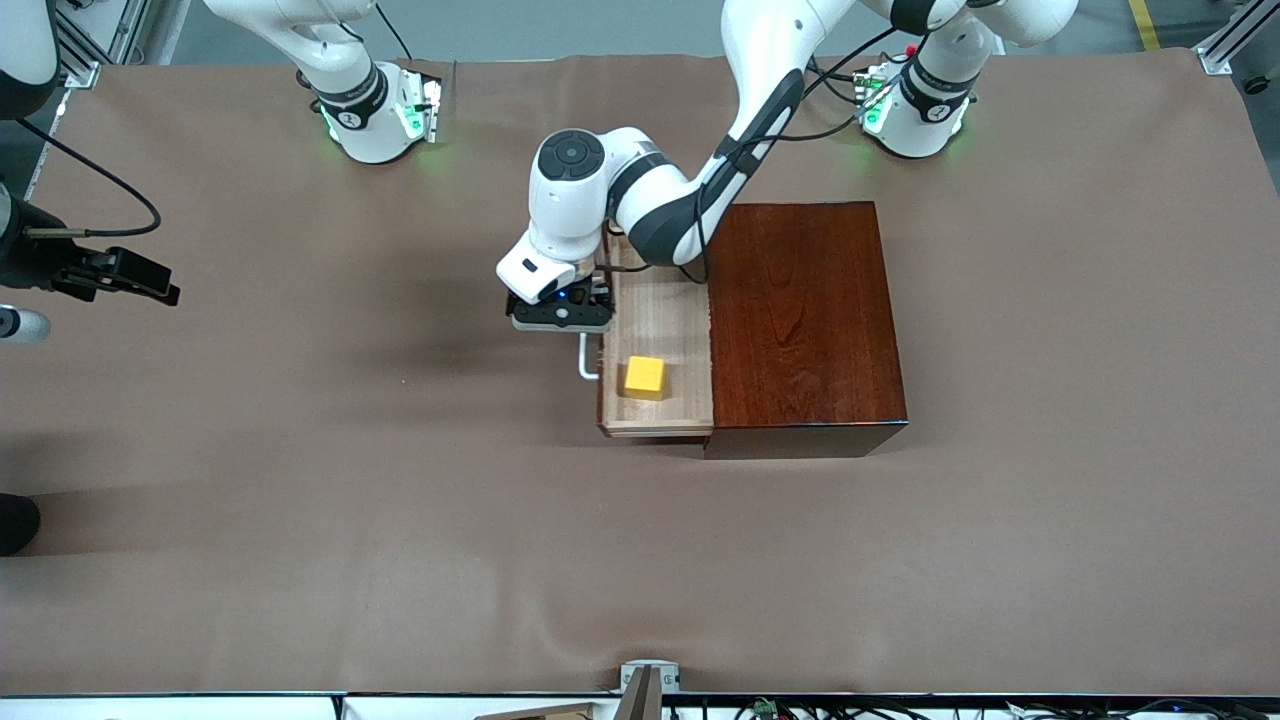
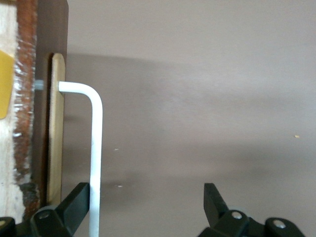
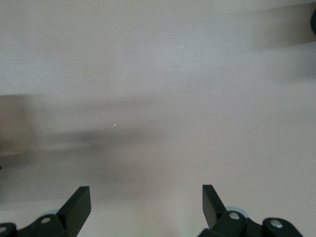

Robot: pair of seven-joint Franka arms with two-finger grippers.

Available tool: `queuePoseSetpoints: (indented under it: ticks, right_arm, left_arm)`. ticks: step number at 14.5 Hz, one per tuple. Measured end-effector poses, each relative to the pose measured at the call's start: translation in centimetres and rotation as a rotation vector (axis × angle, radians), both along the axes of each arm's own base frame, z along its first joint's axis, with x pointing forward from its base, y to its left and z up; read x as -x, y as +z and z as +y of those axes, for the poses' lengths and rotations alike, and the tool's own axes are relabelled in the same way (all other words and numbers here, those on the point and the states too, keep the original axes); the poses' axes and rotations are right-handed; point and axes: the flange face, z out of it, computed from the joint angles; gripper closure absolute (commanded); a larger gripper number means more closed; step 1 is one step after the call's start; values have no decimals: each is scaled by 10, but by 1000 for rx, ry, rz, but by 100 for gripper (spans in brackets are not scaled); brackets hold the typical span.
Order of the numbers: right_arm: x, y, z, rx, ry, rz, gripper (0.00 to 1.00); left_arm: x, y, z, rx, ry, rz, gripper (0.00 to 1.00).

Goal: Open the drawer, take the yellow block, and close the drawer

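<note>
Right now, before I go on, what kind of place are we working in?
Probably a robotics lab test bench: two Franka arms are bolted to a table under a brown cover, aluminium framing stands at its corner, and the only props are a drawer box and a yellow block.

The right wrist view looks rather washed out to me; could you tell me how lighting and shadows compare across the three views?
Right wrist view: pale, overexposed table with soft smeared shadow bands, fingers dark. Left wrist view: a broad soft shadow across the cloth beside the white handle, the yellow block cropped at the edge. Front view: even light, the box glossy, a dim shadow beside the left gripper.
</note>
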Motion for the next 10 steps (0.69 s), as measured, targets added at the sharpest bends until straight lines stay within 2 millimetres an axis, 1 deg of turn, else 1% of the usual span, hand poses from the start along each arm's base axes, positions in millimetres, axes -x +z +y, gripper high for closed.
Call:
queuePoseSetpoints:
  ticks: [3, 5, 7, 9, 10]
  right_arm:
    - [0, 0, 0, 0, 0, 0, 0]
    - [0, 0, 0, 0, 0, 0, 0]
    - [0, 0, 0, 0, 0, 0, 0]
    - [0, 0, 0, 0, 0, -1, 0]
    - [0, 0, 0, 0, -1, -1, 0]
  left_arm:
    - [-2, 4, -1, 16, 7, -9, 0]
    - [-5, 13, -4, 44, 9, -28, 0]
    - [-8, 30, -6, 73, 16, -47, 0]
    - [-15, 54, -3, 102, 27, -67, 0]
    - [-21, 68, 1, 117, 39, -78, 0]
